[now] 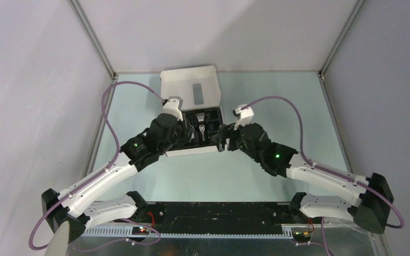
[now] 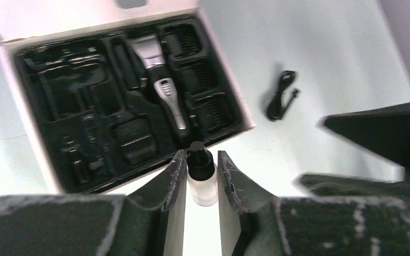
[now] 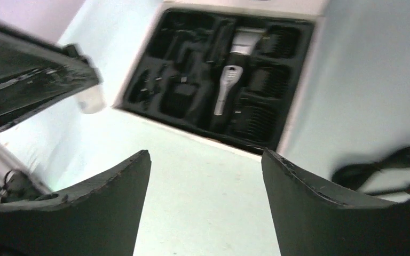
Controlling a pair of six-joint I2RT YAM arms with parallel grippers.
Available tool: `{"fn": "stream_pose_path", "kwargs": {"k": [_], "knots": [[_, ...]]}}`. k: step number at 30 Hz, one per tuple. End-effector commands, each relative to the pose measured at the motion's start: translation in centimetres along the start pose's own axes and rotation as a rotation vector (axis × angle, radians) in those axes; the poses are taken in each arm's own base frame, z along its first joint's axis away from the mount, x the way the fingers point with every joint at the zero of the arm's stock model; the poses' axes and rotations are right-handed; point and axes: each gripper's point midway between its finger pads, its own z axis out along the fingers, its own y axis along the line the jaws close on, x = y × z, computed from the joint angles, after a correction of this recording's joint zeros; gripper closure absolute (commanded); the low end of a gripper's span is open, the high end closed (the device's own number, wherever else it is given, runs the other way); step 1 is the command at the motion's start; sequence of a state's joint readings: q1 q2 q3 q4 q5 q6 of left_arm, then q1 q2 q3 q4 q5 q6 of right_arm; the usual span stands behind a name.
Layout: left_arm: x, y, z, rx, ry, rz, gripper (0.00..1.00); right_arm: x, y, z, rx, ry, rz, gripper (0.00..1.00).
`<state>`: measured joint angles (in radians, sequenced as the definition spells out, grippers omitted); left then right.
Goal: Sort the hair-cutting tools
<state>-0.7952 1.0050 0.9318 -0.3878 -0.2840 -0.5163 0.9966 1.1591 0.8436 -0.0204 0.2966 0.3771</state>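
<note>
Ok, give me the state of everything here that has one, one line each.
Box: open, lid folded back.
Clipper: lying in the box.
Cord: loose on the table, outside the box.
Left tool: shut on the small bottle.
Small bottle: held, cap pointing towards the box.
Right tool: open, empty.

White box [image 1: 179, 85] lay open at far middle of pale green table [image 1: 203, 176], lid tilted up toward back wall. Black moulded tray [image 2: 42, 101] sat inside, many compartments. Metal frame post [image 1: 92, 37] ran along left wall.
</note>
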Motion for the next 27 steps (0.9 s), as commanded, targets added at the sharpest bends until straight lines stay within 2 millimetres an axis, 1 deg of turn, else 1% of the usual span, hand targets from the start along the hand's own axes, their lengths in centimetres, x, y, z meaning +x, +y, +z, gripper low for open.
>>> {"fn": "stream_pose_path", "kwargs": {"k": [1, 2, 3, 4, 5, 6, 7, 8, 9, 12, 13, 14, 15, 16, 17, 18, 19, 20, 21, 22, 23, 25, 27], "knots": [[-1.1, 4.1, 0.5, -0.175, -0.025, 0.055, 0.75, -1.9, -5.6, -3.4, 0.192, -0.028, 0.040, 0.18], [-0.8, 4.8, 0.7, -0.195, -0.018, 0.053, 0.75, -1.7, -7.3, -4.1, 0.248, -0.013, 0.046, 0.17], [-0.8, 5.8, 1.1, -0.226, -0.014, 0.044, 0.76, -2.5, -8.3, -5.1, 0.285, -0.042, 0.059, 0.16], [-0.5, 6.5, 1.4, -0.246, -0.008, 0.038, 0.76, -2.2, -9.8, -5.8, 0.341, -0.028, 0.069, 0.16], [-0.4, 7.8, 1.7, -0.287, 0.000, 0.027, 0.76, -3.0, -10.9, -6.9, 0.385, -0.062, 0.085, 0.15], [-0.3, 8.4, 1.9, -0.306, 0.004, 0.021, 0.76, -2.6, -12.2, -7.8, 0.439, -0.052, 0.106, 0.14], [-0.2, 9.4, 2.2, -0.338, 0.012, 0.012, 0.76, -3.1, -13.2, -8.9, 0.486, -0.082, 0.122, 0.14], [0.2, 10.1, 2.6, -0.360, 0.026, 0.014, 0.76, -2.7, -14.3, -9.7, 0.534, -0.073, 0.144, 0.14], [0.2, 10.7, 2.8, -0.381, 0.030, 0.006, 0.76, -3.1, -15.3, -10.8, 0.579, -0.104, 0.172, 0.13], [1.1, 12.1, 4.0, -0.429, 0.074, 0.010, 0.76, -2.9, -17.4, -13.6, 0.682, -0.131, 0.199, 0.12], [1.2, 12.4, 4.2, -0.439, 0.084, 0.013, 0.76, -2.7, -17.9, -14.1, 0.704, -0.139, 0.208, 0.12], [1.9, 12.8, 4.7, -0.457, 0.109, 0.018, 0.75, -2.8, -18.3, -15.2, 0.727, -0.164, 0.214, 0.11], [2.2, 13.2, 4.9, -0.470, 0.125, 0.019, 0.76, -2.4, -18.7, -15.6, 0.746, -0.168, 0.219, 0.10], [2.9, 13.7, 5.2, -0.493, 0.150, 0.025, 0.76, -2.7, -19.1, -16.4, 0.759, -0.204, 0.230, 0.09], [3.3, 14.1, 5.4, -0.506, 0.164, 0.025, 0.76, -2.3, -19.4, -16.7, 0.770, -0.210, 0.235, 0.08], [4.0, 14.6, 5.7, -0.524, 0.190, 0.029, 0.76, -2.5, -19.7, -17.5, 0.780, -0.244, 0.246, 0.07], [4.4, 14.8, 5.9, -0.530, 0.203, 0.030, 0.76, -2.2, -20.0, -17.8, 0.792, -0.252, 0.251, 0.07], [5.1, 15.1, 6.2, -0.542, 0.225, 0.037, 0.75, -2.4, -20.3, -18.6, 0.807, -0.285, 0.260, 0.06], [5.4, 15.3, 6.4, -0.549, 0.236, 0.038, 0.75, -2.0, -20.7, -18.9, 0.823, -0.291, 0.264, 0.06], [6.1, 15.6, 6.7, -0.565, 0.257, 0.044, 0.75, -2.2, -21.1, -19.7, 0.844, -0.326, 0.277, 0.05], [6.4, 15.8, 6.8, -0.574, 0.268, 0.045, 0.75, -1.8, -21.4, -19.9, 0.856, -0.329, 0.280, 0.05], [7.1, 16.5, 7.0, -0.608, 0.297, 0.059, 0.75, -1.9, -21.6, -20.7, 0.865, -0.363, 0.301, 0.04], [7.4, 16.8, 7.0, -0.628, 0.311, 0.072, 0.75, -2.0, -21.7, -21.4, 0.861, -0.397, 0.320, 0.04]]}}
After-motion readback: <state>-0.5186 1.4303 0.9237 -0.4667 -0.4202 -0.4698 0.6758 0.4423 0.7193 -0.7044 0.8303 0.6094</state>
